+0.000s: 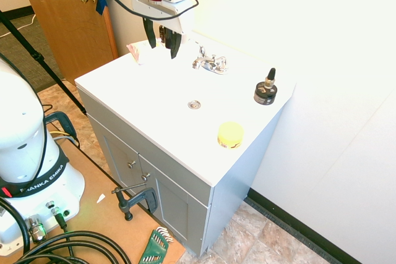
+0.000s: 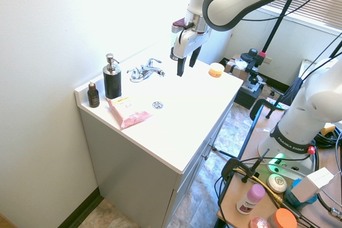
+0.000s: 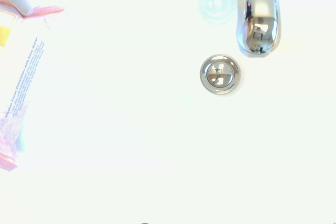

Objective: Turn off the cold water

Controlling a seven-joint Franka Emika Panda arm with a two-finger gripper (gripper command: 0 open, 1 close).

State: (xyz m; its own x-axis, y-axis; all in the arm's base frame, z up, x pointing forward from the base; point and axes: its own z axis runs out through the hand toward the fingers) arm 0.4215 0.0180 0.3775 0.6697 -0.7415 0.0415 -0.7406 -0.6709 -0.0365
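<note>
Chrome faucet (image 1: pixel 209 62) is seen at the back of the white sink (image 1: pixel 154 100), against the wall, with its spout pointing out over the basin. The drain (image 1: pixel 194 104) lies in front of the faucet, and in the wrist view the spout tip (image 3: pixel 257 22) is shown just beside the drain (image 3: pixel 220 74). The gripper (image 1: pixel 162 42) is held in the air to one side of the faucet, above the sink and not touching it; its dark fingers (image 2: pixel 181 67) point down and are spread apart with nothing between them. In the second exterior view the gripper (image 2: pixel 185 63) is seen near the faucet (image 2: pixel 146 70), on the side away from the soap dispenser (image 2: pixel 111 77). A small brown bottle (image 2: pixel 93 95) stands beyond the dispenser, further from the faucet. A pink packet (image 2: pixel 128 112) lies flat on the counter in front of the dispenser, well apart from the faucet. A yellow round tub (image 1: pixel 230 135) sits near the sink's front corner, far from the faucet. No water is running from the faucet in the pictures.
</note>
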